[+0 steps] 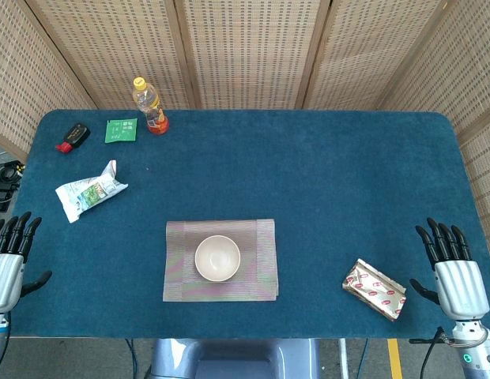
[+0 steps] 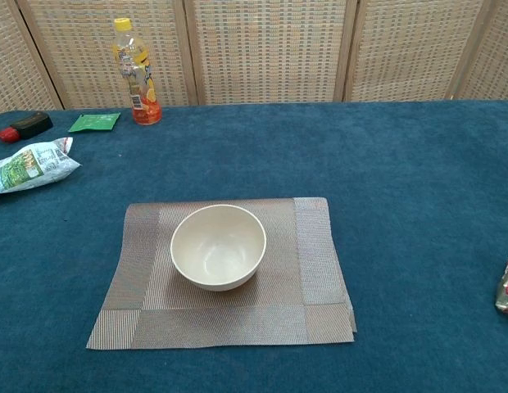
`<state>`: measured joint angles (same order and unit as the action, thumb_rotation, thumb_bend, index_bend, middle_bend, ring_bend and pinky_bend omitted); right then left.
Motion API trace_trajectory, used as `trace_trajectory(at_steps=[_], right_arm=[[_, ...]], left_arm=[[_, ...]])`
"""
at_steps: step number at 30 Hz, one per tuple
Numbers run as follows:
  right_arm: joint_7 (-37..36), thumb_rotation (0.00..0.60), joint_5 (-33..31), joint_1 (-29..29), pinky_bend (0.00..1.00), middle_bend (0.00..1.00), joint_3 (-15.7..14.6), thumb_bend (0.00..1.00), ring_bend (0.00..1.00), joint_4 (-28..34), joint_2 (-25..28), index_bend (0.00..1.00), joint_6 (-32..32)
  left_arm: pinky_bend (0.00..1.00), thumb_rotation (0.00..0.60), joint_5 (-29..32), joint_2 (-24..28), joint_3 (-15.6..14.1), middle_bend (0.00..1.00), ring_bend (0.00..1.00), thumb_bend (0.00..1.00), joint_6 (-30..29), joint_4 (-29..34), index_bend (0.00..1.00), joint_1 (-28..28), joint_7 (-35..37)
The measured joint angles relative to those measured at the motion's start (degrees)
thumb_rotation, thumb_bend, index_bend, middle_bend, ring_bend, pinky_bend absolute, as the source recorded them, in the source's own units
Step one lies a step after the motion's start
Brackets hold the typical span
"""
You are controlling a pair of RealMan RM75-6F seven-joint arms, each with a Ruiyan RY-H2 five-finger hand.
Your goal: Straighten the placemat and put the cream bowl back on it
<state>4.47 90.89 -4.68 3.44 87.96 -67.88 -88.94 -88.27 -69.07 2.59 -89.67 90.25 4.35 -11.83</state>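
We see the cream bowl [image 1: 217, 258] upright, centred on the placemat [image 1: 259, 260]; our left robot hand [image 1: 9, 257] and right robot hand [image 1: 452, 268] hold nothing, fingers spread wide.

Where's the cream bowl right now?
In the head view the cream bowl sits centred on the placemat, near the table's front edge, between both hands.
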Motion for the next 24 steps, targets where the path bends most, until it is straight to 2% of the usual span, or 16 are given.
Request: trace_trajectory(at_steps=[24], right_arm=[[-0.3,0.600,-1.3,-0.3,0.00,0.00,-0.2,0.09,0.00,1.2,1.0,0.00,1.7]], left_arm=[[0.00,0.600,-1.4,-0.5,-0.8,0.00,0.00,0.14,1.7,0.6,0.00,1.0,-1.6]])
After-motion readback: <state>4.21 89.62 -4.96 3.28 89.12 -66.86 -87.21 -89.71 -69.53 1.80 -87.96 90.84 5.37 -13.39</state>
